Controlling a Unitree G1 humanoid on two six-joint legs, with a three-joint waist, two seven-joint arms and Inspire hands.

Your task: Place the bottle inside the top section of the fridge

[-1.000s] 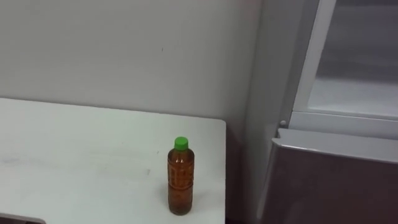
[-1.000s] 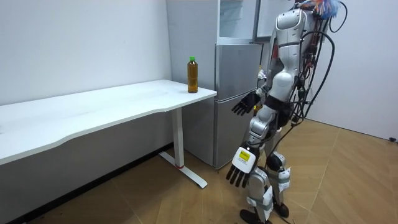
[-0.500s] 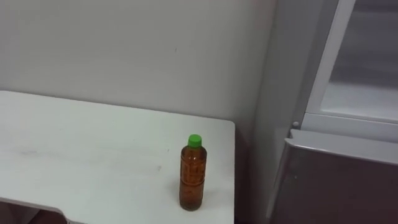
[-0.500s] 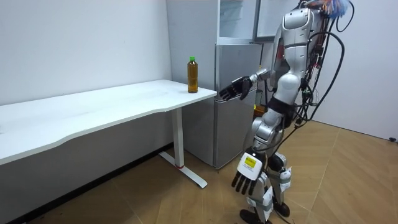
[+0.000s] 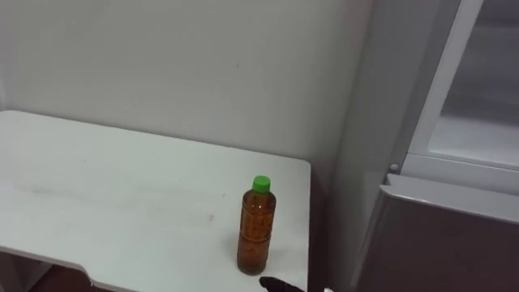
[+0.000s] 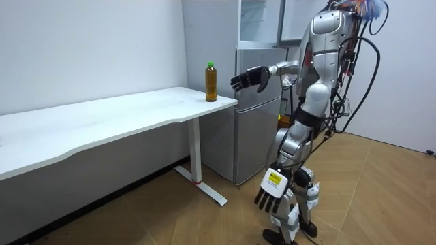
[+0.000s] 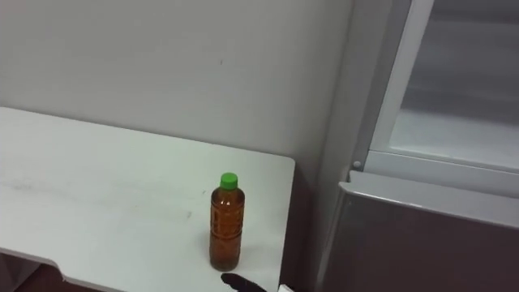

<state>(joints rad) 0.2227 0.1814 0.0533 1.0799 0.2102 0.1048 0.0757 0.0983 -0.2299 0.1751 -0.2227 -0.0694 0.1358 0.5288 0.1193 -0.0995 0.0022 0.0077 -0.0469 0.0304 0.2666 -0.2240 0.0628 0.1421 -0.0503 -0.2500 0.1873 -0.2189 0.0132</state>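
The bottle (image 5: 256,225) is seen upright, its long axis vertical, on the table (image 5: 97,195) at the corner next to the fridge (image 5: 438,243), with the right hand (image 6: 248,78) held near it on the fridge's side, fingers (image 5: 276,285) spread and empty, whereas the left hand (image 6: 271,194) is hung low, fingers relaxed.

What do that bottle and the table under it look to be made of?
Bottle: probably clear plastic; the brown liquid shows through, and its green cap looks plastic too. Table: smooth matte white top, perhaps laminate; the core is hidden.
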